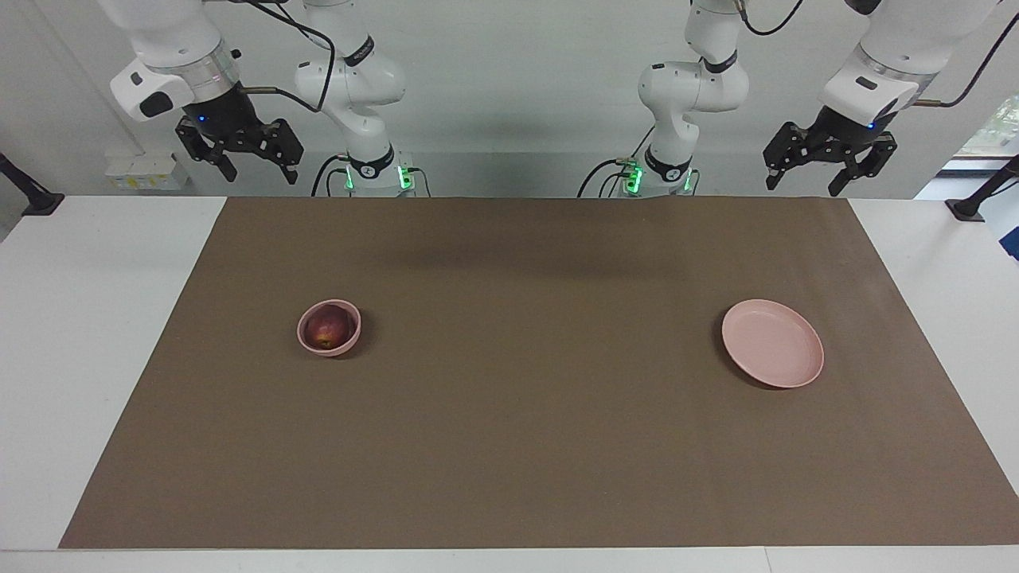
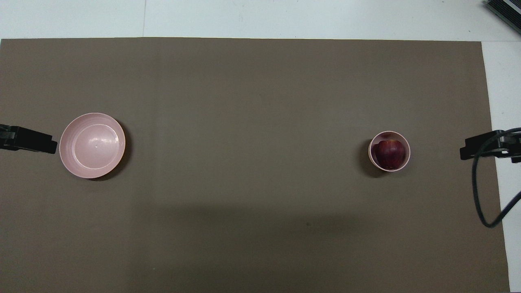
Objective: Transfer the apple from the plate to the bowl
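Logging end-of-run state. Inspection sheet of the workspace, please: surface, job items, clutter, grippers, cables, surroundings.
Surface: brown mat over a white table, flat.
Job's things: apple sits in the bowl, toward the right arm's end; plate bare, toward the left arm's end.
Clutter: nothing seen.
Grippers: right gripper raised over the table's edge by its base, open, holding nothing; left gripper raised by the mat's edge, open, holding nothing.
Cables: black cable hangs from the right arm, over the mat's edge.
Surroundings: white wall, green lights at both arm bases.
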You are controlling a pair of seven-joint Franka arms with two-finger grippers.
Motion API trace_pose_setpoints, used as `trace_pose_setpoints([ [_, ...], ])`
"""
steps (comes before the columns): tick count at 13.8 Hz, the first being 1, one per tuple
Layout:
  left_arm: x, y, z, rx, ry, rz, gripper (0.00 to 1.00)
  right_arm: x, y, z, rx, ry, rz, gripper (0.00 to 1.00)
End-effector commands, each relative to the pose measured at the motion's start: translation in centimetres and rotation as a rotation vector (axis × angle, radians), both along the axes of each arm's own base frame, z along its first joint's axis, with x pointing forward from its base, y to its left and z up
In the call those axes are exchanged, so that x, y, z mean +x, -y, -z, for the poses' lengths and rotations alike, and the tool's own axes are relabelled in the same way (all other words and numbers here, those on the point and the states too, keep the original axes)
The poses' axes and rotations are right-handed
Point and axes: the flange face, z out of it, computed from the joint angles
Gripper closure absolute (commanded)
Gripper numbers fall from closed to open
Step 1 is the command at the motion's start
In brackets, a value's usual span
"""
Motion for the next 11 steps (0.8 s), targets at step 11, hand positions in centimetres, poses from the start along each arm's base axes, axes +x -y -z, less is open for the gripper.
trace_pose_setpoints([
  [11, -0.61, -0.52, -0.06, -0.008, -0.009, 0.001, 0.00, -0.02, 0.30, -0.72, -0.008, 0.044, -0.006, 0.00],
])
